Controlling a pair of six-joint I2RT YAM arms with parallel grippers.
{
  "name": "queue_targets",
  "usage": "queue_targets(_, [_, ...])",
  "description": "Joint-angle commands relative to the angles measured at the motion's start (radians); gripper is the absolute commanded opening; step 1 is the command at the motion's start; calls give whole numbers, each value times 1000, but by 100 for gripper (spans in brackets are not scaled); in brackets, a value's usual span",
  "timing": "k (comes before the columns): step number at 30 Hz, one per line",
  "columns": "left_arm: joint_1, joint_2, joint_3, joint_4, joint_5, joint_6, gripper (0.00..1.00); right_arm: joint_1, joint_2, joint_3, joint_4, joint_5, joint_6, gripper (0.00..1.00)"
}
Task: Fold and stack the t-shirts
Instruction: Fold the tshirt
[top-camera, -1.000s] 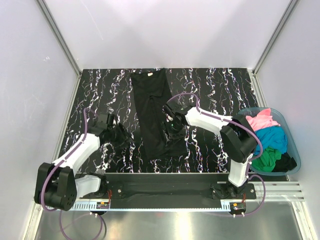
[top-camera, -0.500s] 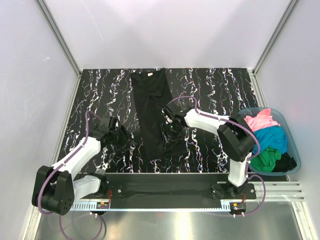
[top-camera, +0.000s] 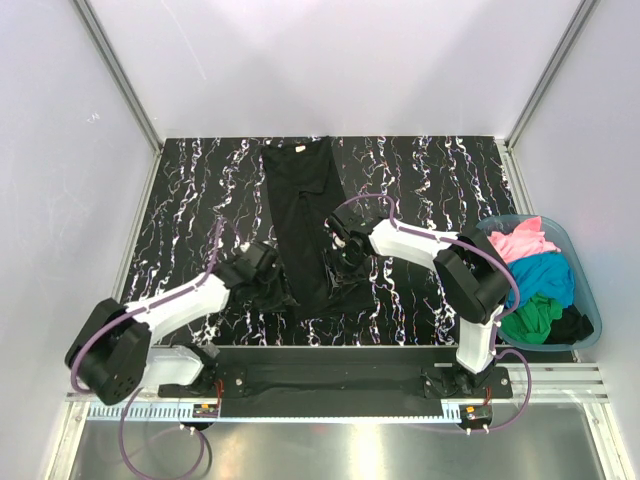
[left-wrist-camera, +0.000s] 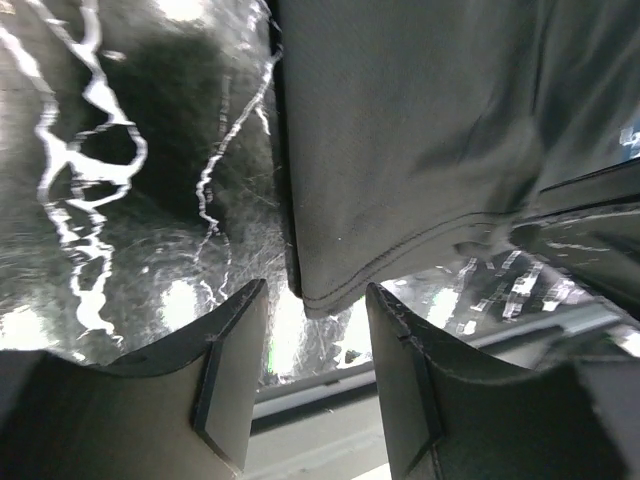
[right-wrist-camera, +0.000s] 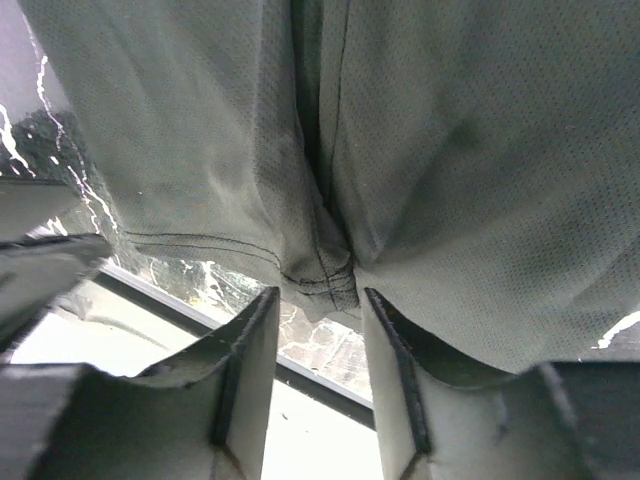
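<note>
Lengthwise-folded black t-shirt (top-camera: 300, 200), near hem at parted left fingers (left-wrist-camera: 160, 400) and parted right fingers (right-wrist-camera: 470, 420)

The left arm (top-camera: 185, 300) and right arm (top-camera: 412, 240) have white link shells between bulky black joint housings, with a purple cable (top-camera: 362, 196) looping along each. The left gripper (left-wrist-camera: 316, 292) and right gripper (right-wrist-camera: 320, 296) carry dark grey, flat-faced fingers (left-wrist-camera: 235, 375); both bases sit on a black rail (top-camera: 330, 378).
</note>
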Motion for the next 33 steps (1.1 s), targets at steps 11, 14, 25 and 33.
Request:
queue_targets(11, [-141, 91, 87, -27, -228, -45, 50, 6, -90, -66, 79, -79, 67, 10])
queue_targets(14, [-141, 83, 101, -101, -255, -53, 29, 8, -113, -70, 89, -105, 91, 5])
queue_targets(25, [-141, -3, 119, -170, -231, -177, 4, 8, -130, -92, 120, -153, 157, 5])
queue_targets(33, [-141, 11, 7, -14, -142, -280, 42, 8, -127, -147, 160, -171, 183, 5])
